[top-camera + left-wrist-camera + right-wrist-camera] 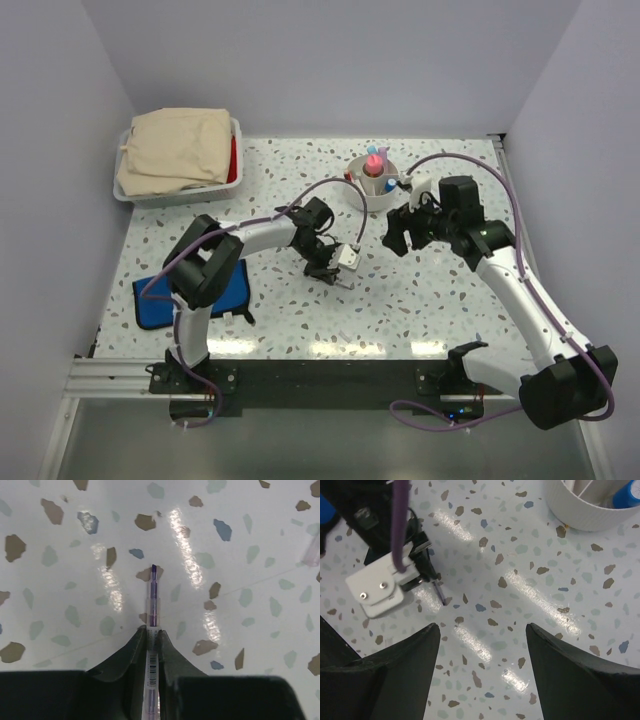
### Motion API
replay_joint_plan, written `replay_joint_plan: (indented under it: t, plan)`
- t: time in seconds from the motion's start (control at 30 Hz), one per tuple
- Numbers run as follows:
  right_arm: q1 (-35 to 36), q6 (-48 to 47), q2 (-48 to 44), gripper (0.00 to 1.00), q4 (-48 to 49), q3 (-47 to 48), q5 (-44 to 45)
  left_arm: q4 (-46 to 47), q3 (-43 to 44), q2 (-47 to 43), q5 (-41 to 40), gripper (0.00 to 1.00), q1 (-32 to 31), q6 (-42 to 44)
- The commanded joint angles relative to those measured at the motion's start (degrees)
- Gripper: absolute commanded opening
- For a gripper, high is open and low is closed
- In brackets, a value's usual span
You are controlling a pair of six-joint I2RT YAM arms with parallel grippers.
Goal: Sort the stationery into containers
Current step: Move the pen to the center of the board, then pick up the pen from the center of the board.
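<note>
A slim clear pen with purple ink (154,597) lies along the speckled table, and my left gripper (152,631) is shut on its barcode-labelled barrel. From above, the left gripper (336,274) sits at mid-table. The pen's dark tip (440,594) pokes out under it in the right wrist view. My right gripper (482,630) hangs open over bare table with nothing between its fingers. In the top view this gripper (396,240) is just right of the round white cup (378,202). That cup holds a pink marker (374,161) and blue-capped sticks (627,495).
At the back left stands a shallow white bin (176,198). A folded beige cloth (175,148) covers it, and something red (232,160) shows at its right side. A flat blue pouch (160,300) lies near the left arm's base. The left wrist's white camera block (379,589) sits close to the right gripper.
</note>
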Motion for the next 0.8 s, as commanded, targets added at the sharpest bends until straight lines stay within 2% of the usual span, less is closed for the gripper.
replay_joint_plan:
  t: [0.0, 0.07, 0.13, 0.23, 0.37, 0.43, 0.5, 0.63, 0.77]
  plan:
    - [-0.25, -16.58, -2.59, 0.74, -4.12, -3.84, -5.46, 3.63, 3.94, 4.89, 1.23, 0.21, 0.39, -9.56]
    - [-0.25, -21.92, -3.38, 0.74, -5.35, -6.21, -5.02, 3.02, 3.76, 5.07, 1.85, 0.35, 0.4, -9.84]
    - [-0.25, -23.88, -2.86, 0.75, -6.49, -6.66, -4.76, 2.84, 2.89, 3.5, 2.47, 0.45, 0.66, -9.4]
    - [-0.25, -26.61, -1.8, 0.75, -9.21, -4.82, -5.89, 2.66, 1.48, -1.41, 5.28, 0.52, 2.5, -9.58]
    - [-0.16, -27.32, -1.54, 0.74, -5.02, -6.39, -8.53, 2.39, 0.25, -8.45, 6.16, 0.55, 5.84, -13.77]
    - [0.54, -27.14, -0.31, 0.73, 0.32, -8.06, -10.65, 3.62, -1.5, -11.61, 4.59, 0.57, 8.21, -16.42]
    - [3.78, -26.97, 5.03, 0.71, 2.37, -7.45, -9.07, 6.86, -3.78, -13.9, 0.56, 0.58, 10.4, -20.98]
    - [9.06, -27.4, 16.46, 0.65, 3.44, -1.85, -5.73, 12.32, -5.46, -15.93, -3.59, 0.6, 14.89, -33.81]
    - [15.2, -26.27, 24.2, 0.64, 7.03, -0.07, -2.49, 15.14, -8.18, -18.12, -11.31, 0.63, 18.41, -47.77]
